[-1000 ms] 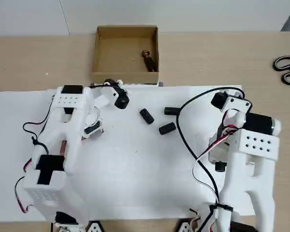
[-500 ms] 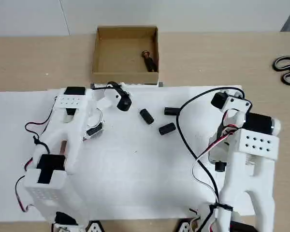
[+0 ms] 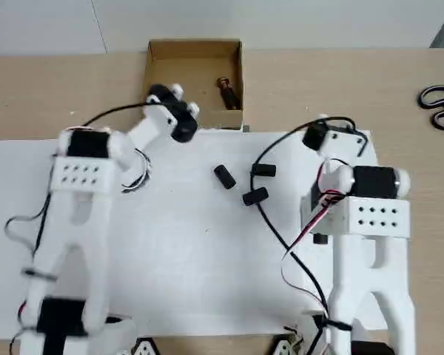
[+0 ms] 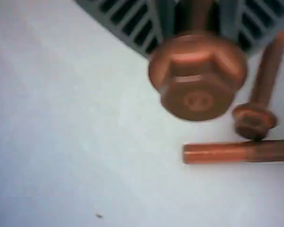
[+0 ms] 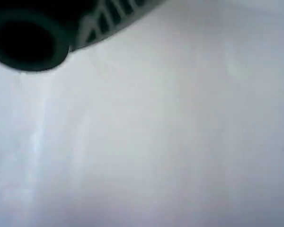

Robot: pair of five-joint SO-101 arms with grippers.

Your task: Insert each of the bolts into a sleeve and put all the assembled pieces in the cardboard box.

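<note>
Bolt (image 4: 197, 78) in left end effector (image 4: 197, 16), open sheet (image 4: 61, 142) below

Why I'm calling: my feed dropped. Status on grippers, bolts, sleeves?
Left gripper shut on bolt; right gripper shut on sleeve. Two bolts loose, one piece in box. Three loose sleeves on sheet.

This looks like a small robot lab or workroom. Two white robot arms (image 3: 78, 222) with loose wires (image 3: 290, 255) stand on a white sheet (image 3: 207, 274), on a plain wooden table (image 3: 59, 89) by a bare white wall (image 3: 281, 22). Little parts lie about: black sleeves (image 3: 223, 177), copper bolts (image 4: 236, 152) and a cardboard box (image 3: 194, 46). Scissors (image 3: 438, 103) sit at the table's edge.
</note>
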